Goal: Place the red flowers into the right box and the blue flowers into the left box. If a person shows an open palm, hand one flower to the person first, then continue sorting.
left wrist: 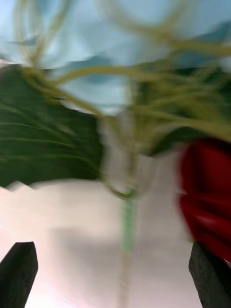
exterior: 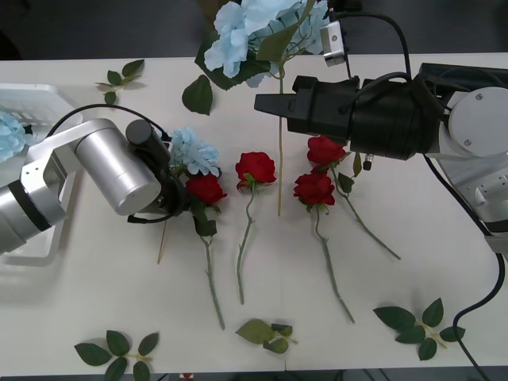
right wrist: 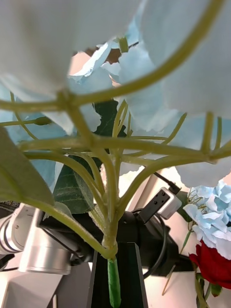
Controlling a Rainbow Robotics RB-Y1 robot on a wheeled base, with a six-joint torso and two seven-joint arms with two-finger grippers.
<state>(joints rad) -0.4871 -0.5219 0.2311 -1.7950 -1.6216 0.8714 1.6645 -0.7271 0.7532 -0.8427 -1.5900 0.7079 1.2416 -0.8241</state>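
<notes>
My right gripper [exterior: 267, 104] [right wrist: 114, 284] is shut on the green stem of a blue flower [exterior: 262, 30] [right wrist: 144, 96], just under its head, above the table's far middle. Another blue flower [exterior: 194, 151] [left wrist: 120, 48] lies on the table, touching a red flower [exterior: 206, 189] [left wrist: 207, 192]. My left gripper [exterior: 181, 192] [left wrist: 115, 272] is open over that blue flower's stem, right below the head. Several red flowers lie in a row at centre [exterior: 255, 167] [exterior: 314, 189] [exterior: 325, 149]. The left box [exterior: 36, 99] at the far left holds a blue flower [exterior: 11, 135]. The right box and the person are out of view.
Loose green leaf sprigs lie at the far left [exterior: 119, 77], beside the held flower [exterior: 198, 95], and along the near edge [exterior: 115, 353] [exterior: 268, 332] [exterior: 419, 321]. Rose stems stretch toward the near edge. My right arm's cables [exterior: 492, 270] hang at the right edge.
</notes>
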